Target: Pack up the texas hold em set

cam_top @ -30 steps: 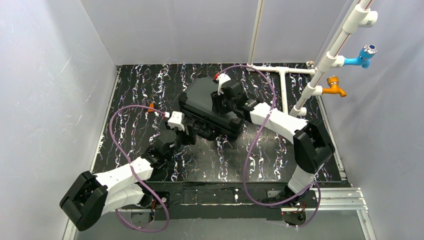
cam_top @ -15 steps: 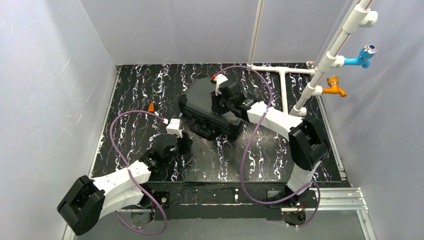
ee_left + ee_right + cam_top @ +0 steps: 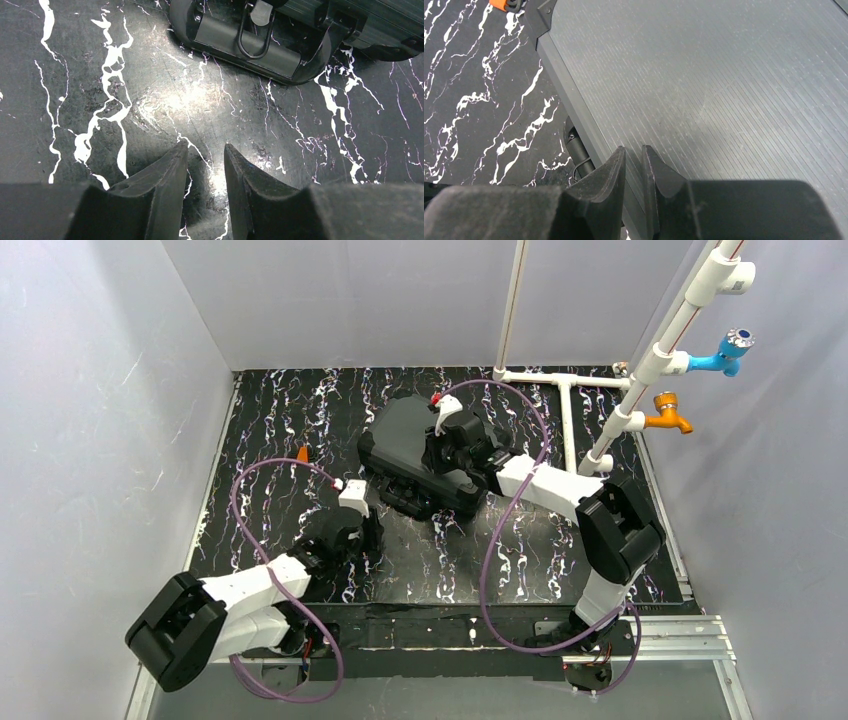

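Case [image 3: 402, 436] lengthwise diagonal, handle [image 3: 235, 42] nearward

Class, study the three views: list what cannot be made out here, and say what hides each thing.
1. Contents of the case: every view, covered by the closed lid.
2. Case front above the handle: left wrist view, cut off by the top edge; top view, too small and dark.
3. Small orange object: top view, too small to identify; right wrist view, cut off by the top edge.
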You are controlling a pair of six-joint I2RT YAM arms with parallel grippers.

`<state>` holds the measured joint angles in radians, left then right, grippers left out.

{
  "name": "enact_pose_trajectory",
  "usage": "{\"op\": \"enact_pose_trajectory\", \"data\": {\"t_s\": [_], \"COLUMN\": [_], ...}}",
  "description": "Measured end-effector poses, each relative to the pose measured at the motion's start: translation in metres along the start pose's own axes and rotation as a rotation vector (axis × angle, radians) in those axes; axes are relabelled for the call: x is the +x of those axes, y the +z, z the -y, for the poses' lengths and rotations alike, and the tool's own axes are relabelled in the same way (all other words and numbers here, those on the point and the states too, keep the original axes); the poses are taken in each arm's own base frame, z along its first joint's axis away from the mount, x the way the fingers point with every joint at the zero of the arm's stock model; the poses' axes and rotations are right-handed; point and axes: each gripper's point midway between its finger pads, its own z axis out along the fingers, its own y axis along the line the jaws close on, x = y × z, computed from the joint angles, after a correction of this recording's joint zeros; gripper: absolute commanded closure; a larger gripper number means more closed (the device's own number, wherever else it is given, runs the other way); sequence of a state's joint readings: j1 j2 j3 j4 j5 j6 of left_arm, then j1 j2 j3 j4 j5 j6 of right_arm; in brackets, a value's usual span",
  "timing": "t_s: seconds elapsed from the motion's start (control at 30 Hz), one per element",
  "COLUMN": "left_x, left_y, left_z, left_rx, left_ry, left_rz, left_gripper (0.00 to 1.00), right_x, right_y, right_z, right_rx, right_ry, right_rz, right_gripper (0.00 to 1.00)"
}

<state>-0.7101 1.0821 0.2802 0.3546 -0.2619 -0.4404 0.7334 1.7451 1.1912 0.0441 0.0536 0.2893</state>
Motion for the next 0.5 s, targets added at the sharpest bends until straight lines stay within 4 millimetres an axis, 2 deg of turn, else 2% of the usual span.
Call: {"op": "enact_pose_trajectory", "data": {"t_s": [0.2, 0.5], "left_x": [-0.003, -0.004], "left_y": [0.008, 0.022], "left_z": [0.004, 0.009], "left_rx": [-0.009, -0.019], "left_ry": [-0.001, 0.001], "left_rz": [-0.018, -0.036], "left_gripper": [0.76, 0.97], "right_x": [0.0, 0.0], "right_y": [0.0, -0.001], "right_z": [0.003, 0.003], "right_rx": [0.011, 0.01], "right_ry": [0.023, 0.043], "right_rz": [0.038, 0.063], "right_gripper": [0.73, 0.72]}}
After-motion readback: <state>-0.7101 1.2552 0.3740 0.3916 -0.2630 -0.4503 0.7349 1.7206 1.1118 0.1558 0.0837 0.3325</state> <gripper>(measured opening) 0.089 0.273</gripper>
